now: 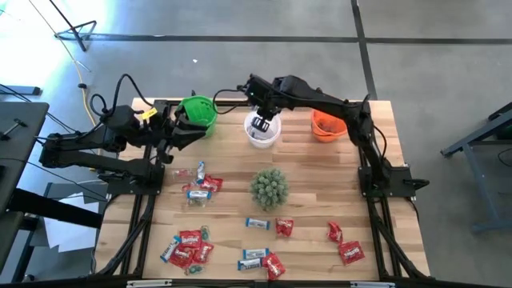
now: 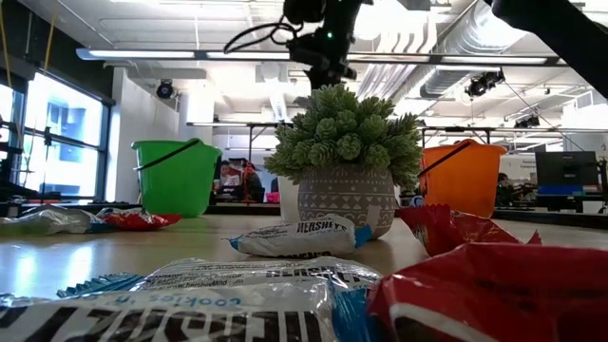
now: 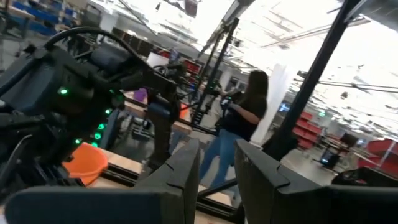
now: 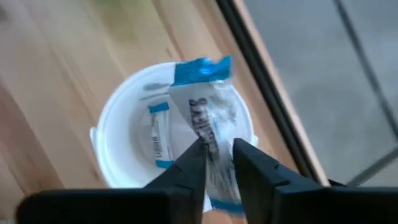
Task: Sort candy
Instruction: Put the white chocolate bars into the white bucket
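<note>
High view: the right gripper (image 1: 261,124) hangs over the white cup (image 1: 262,133) at the far edge of the table (image 1: 312,192), between the green cup (image 1: 198,112) and the orange cup (image 1: 328,126).
Right gripper: its fingers pinch a blue-and-white candy (image 4: 208,121), held upright over the cup's mouth, likely so it falls straight in.
White cup: already holds one blue-and-white sweet (image 4: 160,134), which suggests this cup collects that colour.
Left gripper: (image 1: 170,136) waits near the green cup, pointing out into the room where a person stands; its fingers (image 3: 180,180) sit close together with a narrow gap and nothing between them.
Loose candy: red candies (image 1: 190,246) and more blue-and-white ones (image 1: 257,223) lie scattered over the near half of the table, so most sorting remains.
Plant: the spiky green plant (image 1: 270,187) sits mid-table among the sweets, an obstacle to reach around.
Next step: probably a release into the white cup.
</note>
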